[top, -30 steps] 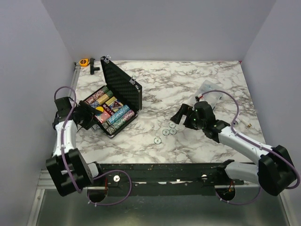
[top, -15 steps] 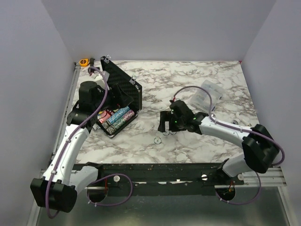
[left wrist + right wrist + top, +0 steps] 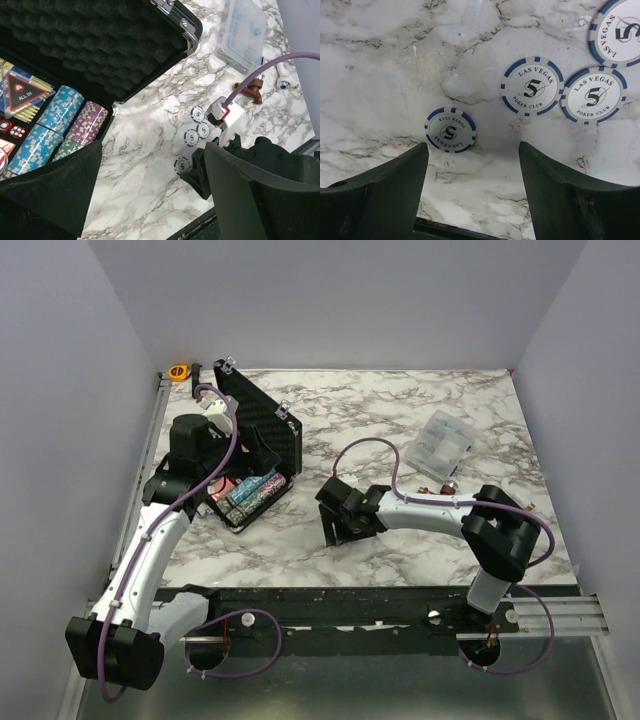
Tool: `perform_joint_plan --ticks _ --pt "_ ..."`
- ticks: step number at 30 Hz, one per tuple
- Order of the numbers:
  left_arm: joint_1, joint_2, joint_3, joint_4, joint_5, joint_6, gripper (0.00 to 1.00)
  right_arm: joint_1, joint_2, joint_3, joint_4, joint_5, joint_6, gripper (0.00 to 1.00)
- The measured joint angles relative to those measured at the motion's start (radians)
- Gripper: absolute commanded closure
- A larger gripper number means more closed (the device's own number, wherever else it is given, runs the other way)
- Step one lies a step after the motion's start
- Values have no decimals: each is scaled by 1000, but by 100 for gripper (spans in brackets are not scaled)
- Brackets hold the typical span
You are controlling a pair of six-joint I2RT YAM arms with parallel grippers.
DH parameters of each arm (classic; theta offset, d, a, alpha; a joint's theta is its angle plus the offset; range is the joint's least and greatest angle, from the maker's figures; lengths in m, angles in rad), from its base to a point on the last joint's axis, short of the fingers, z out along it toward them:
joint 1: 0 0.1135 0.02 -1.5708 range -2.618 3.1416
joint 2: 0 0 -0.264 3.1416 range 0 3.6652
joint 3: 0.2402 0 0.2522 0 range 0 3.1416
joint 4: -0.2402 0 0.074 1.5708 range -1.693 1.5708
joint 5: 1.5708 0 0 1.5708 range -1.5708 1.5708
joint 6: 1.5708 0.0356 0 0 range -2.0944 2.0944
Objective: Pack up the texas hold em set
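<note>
The black hinged case [image 3: 262, 430] stands open at the left, its lid upright, with rows of coloured chips [image 3: 65, 112] inside. My left gripper [image 3: 258, 455] hovers over the case, open and empty [image 3: 155, 200]. Several loose white-and-blue "5" chips [image 3: 450, 130] lie on the marble right of the case and also show in the left wrist view [image 3: 192, 135]. My right gripper [image 3: 335, 527] is open and empty low over them [image 3: 472, 170], with the nearest chip just ahead of its left finger. It hides the chips in the top view.
A clear plastic box [image 3: 438, 443] lies at the back right, with a small red piece [image 3: 447, 483] near it. An orange tape roll [image 3: 178, 371] sits at the back left corner. A black metal rail [image 3: 350, 602] runs along the near table edge.
My left arm has swung up from beside the case to over it. My right gripper has moved left and nearer, down over the loose chips.
</note>
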Motion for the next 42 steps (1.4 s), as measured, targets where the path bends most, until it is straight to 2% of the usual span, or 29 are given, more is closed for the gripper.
perform_joint_plan --ticks 7,10,15,20,27,32,38,42 --pt "20 -2 0 0 1 -15 15 2 35 80 -74 92 18 18" --pt "20 7 23 -7 12 -65 1 -9 36 121 -102 142 34 16" --pt "20 71 203 -22 10 -161 1 -74 51 149 -124 158 65 16" --pt "20 108 346 -32 -26 -136 1 -105 73 151 -131 169 55 20" --pt "20 79 206 -24 -57 -83 2 -101 86 171 -96 172 -42 25" --pt "20 85 203 -35 -63 -65 3 -101 98 184 -48 172 -130 29" --pt "20 82 203 -35 -64 -57 3 -101 142 194 -17 167 -185 30" --pt "20 82 203 -35 -64 -53 3 -101 143 190 -2 164 -205 34"
